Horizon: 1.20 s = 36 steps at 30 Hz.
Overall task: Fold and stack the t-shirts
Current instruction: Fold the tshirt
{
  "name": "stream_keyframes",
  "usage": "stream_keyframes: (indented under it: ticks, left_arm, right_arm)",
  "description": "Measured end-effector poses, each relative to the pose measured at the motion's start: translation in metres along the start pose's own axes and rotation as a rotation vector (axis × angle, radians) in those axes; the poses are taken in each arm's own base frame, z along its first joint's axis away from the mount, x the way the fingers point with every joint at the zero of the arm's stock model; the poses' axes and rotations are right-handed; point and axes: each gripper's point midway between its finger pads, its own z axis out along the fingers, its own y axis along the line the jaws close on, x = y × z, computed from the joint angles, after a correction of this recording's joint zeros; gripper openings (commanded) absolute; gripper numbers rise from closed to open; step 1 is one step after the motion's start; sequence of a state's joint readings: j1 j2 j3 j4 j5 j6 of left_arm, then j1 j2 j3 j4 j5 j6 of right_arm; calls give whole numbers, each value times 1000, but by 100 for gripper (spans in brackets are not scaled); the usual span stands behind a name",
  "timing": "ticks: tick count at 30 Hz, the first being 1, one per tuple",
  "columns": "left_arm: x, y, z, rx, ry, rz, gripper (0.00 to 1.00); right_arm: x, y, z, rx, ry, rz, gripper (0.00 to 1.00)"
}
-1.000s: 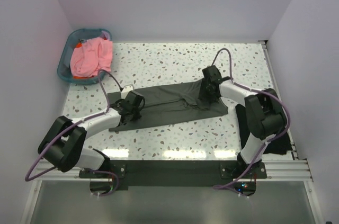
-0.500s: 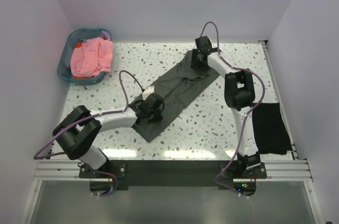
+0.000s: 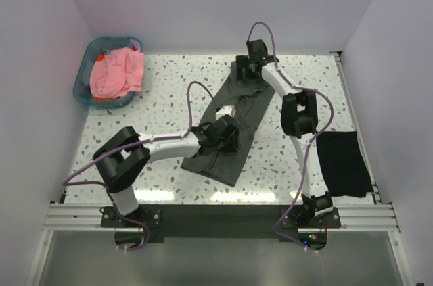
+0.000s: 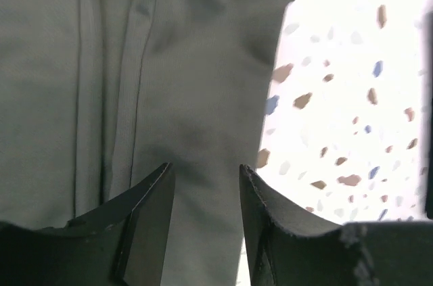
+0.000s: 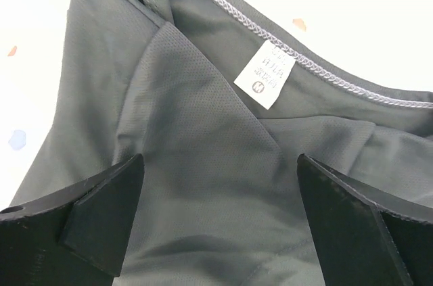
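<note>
The right pincer (image 5: 220, 164) is being held wide apart over the olive-grey t-shirt (image 5: 101, 63); its white neck label (image 5: 265, 75) is being shown.

Passable: bare tabletop (image 3: 162, 76) at left centre and far right. Obstacles: teal basket (image 3: 82, 80), far left corner, heaped with pink shirts (image 3: 118, 73); olive-grey shirt (image 3: 252, 105), diagonal across centre; black shirt (image 3: 344, 163), near right edge. Bounding walls (image 3: 223, 9): left, far, right.

Left end effector (image 4: 205, 166) parted, right (image 5: 220, 157) wide.

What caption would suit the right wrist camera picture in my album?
Right gripper open wide over the collar of the olive-grey t-shirt, white size label showing.
</note>
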State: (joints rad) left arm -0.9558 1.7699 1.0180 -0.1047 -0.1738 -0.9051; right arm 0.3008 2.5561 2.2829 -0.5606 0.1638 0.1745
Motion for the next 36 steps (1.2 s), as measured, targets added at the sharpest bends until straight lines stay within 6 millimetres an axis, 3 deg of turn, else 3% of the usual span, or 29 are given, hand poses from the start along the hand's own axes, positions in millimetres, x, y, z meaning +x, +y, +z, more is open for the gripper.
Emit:
stream_keyframes:
  ticks: [6, 11, 13, 15, 18, 22, 28, 33, 36]
  left_arm:
    - [-53, -16, -37, 3, -136, 120, 43]
    - [-75, -17, -55, -35, -187, 185, 32]
    - [-71, -9, -55, -63, -167, 217, 29]
    - [-65, -2, -52, -84, -143, 249, 27]
    - [-52, 12, -44, -119, -103, 300, 27]
    - [-28, 37, -30, -173, -30, 365, 27]
    - [6, 70, -11, -247, 73, 414, 26]
    - [9, 64, -8, -230, 65, 420, 25]
    - [14, 58, -8, -216, 65, 428, 24]
  right_arm:
    - [-27, 2, -26, -10, -57, 47, 99]
    - [-51, -3, -66, 5, -117, 139, 98]
    - [-48, -8, -75, 26, -124, 171, 98]
    - [-33, -13, -80, 43, -102, 194, 94]
    - [1, -18, -73, 71, -38, 214, 86]
    - [29, -20, -64, 89, 27, 230, 73]
    - [31, -17, -50, 81, 34, 254, 69]
    - [34, -14, -23, 70, 57, 237, 69]
    - [18, -9, -17, 38, 31, 220, 70]
